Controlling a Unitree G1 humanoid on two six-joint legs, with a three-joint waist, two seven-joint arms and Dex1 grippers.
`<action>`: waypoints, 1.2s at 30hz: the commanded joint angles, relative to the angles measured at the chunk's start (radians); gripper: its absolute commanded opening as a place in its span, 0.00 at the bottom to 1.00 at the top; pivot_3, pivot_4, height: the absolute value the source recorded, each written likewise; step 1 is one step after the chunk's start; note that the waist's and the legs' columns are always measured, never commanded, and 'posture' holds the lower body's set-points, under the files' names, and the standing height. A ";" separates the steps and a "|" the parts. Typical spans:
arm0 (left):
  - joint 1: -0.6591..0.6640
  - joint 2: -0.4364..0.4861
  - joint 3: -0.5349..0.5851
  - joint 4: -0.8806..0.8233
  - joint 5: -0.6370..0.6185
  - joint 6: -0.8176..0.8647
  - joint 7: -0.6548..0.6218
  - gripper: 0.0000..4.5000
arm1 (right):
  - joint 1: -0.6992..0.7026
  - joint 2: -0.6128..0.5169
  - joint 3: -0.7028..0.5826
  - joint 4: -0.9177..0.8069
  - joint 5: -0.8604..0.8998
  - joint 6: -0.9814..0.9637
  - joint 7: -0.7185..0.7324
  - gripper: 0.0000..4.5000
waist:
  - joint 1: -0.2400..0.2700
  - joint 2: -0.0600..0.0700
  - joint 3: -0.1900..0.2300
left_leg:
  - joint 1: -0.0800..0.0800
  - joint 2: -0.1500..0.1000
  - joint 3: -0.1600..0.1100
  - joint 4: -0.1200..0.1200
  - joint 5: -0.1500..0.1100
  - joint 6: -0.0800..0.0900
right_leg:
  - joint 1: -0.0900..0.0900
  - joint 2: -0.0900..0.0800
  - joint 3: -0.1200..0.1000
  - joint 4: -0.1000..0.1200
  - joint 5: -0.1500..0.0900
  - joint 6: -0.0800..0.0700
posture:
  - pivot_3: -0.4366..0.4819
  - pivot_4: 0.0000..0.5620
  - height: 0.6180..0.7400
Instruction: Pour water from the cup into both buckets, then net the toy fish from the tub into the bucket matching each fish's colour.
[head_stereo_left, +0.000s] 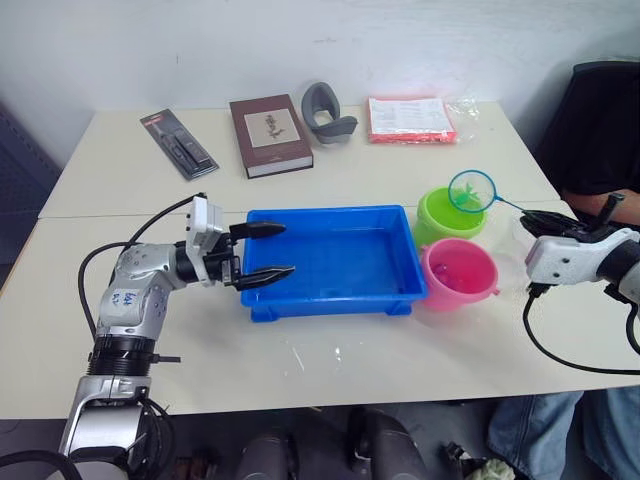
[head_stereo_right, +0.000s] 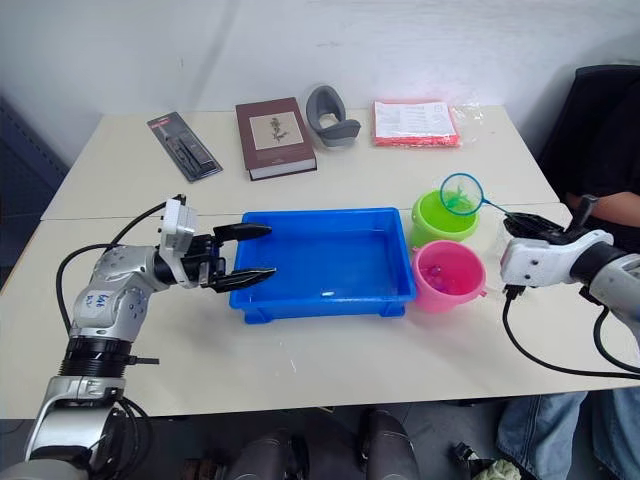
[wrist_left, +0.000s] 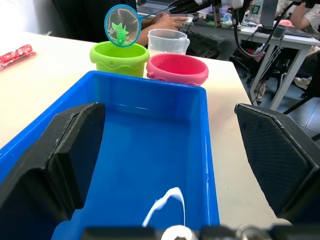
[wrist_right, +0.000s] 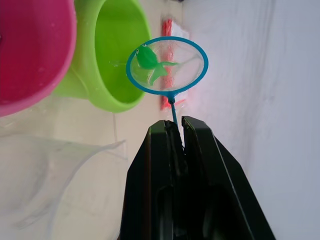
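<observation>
Hovering above the near left end of the tub (head_stereo_left: 330, 262), left gripper (head_stereo_left: 262, 253) with fingers spread wide, one finger over the rim, the other just outside the front wall, gripping nothing. Lying on the white table (head_stereo_left: 300, 355) toward its far edge, going rightward: a flat dark packaged tool (head_stereo_left: 179, 144), a brown book (head_stereo_left: 270, 135), a grey curved holder (head_stereo_left: 327, 112), a red-edged packet of paper (head_stereo_left: 410, 119). Showing only blue floor and a glint of water inside the tub; any fish left in it too small to make out. Sitting just beside the tub's right end, the lime green bucket (head_stereo_left: 447, 218) behind and the pink bucket (head_stereo_left: 459, 272) in front, the two touching or nearly so. Hiding its contents behind glare and pink tint, the pink bucket; small shapes inside impossible to identify. Hovering over the green bucket's far rim, the net (head_stereo_right: 461, 193), hoop tilted, carrying one green fish (wrist_right: 148, 60). Running from the hoop to the right gripper (wrist_right: 177, 131), the thin blue stick, fingers pinched tight on it. Standing just right of the buckets, the clear cup (wrist_left: 167, 42), nearly invisible from the head views, partly behind the right gripper. Cutting off at the right edge, a person's dark sleeve and hand (head_stereo_left: 598, 203) behind the right arm.
</observation>
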 joint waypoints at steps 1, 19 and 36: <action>-0.029 -0.019 0.020 0.012 -0.002 -0.032 0.025 0.99 | -0.009 -0.040 0.006 0.034 -0.108 -0.092 -0.102 0.00 | 0.001 0.000 0.000 | 0.000 0.000 0.000 0.000 0.000 0.000 | 0.000 0.000 0.000 0.000 0.000 0.000 | 0.48 0.27 1.00; -0.032 -0.061 0.005 0.032 0.007 -0.076 0.040 0.99 | -0.020 -0.073 0.018 0.109 -0.223 -0.132 -0.297 0.00 | -0.001 0.000 0.000 | 0.000 0.001 0.000 0.000 0.000 0.000 | 0.000 0.000 0.001 0.000 0.000 0.000 | 0.48 0.27 1.00; 0.103 0.226 0.137 -0.217 -0.176 0.141 -0.136 0.99 | 0.064 0.085 -0.023 -0.635 1.262 0.821 0.431 0.00 | 0.008 0.001 0.001 | 0.000 0.003 -0.005 0.000 0.000 0.000 | 0.001 -0.003 -0.001 -0.001 0.000 -0.001 | 0.48 0.27 1.00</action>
